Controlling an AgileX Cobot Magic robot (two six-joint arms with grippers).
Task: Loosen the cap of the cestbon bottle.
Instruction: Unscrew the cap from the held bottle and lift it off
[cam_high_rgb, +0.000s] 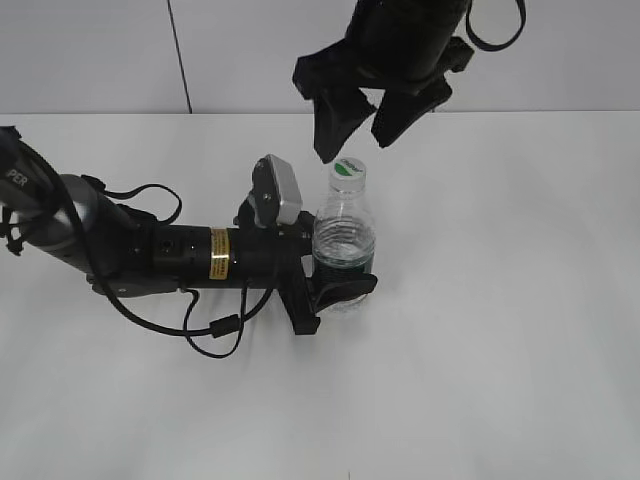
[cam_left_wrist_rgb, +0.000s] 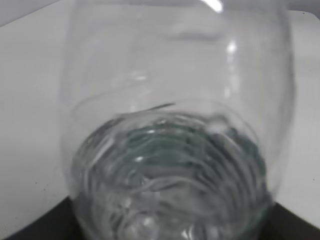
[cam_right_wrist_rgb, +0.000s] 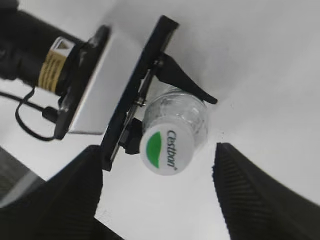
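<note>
The cestbon bottle (cam_high_rgb: 343, 240) stands upright on the white table, clear with a dark green label low on its body. Its white cap (cam_high_rgb: 348, 172) with a green patch is on top. My left gripper (cam_high_rgb: 335, 292) is shut on the bottle's lower body; in the left wrist view the bottle (cam_left_wrist_rgb: 170, 150) fills the frame. My right gripper (cam_high_rgb: 352, 135) hangs open just above and behind the cap, not touching it. In the right wrist view the cap (cam_right_wrist_rgb: 166, 149) lies between the two open fingers (cam_right_wrist_rgb: 157, 185), with the bottle (cam_right_wrist_rgb: 185, 112) below it.
The left arm (cam_high_rgb: 130, 245) lies across the table's left side with a loose black cable (cam_high_rgb: 200, 330) in front of it. A grey wall (cam_high_rgb: 250, 50) rises behind the table's far edge.
</note>
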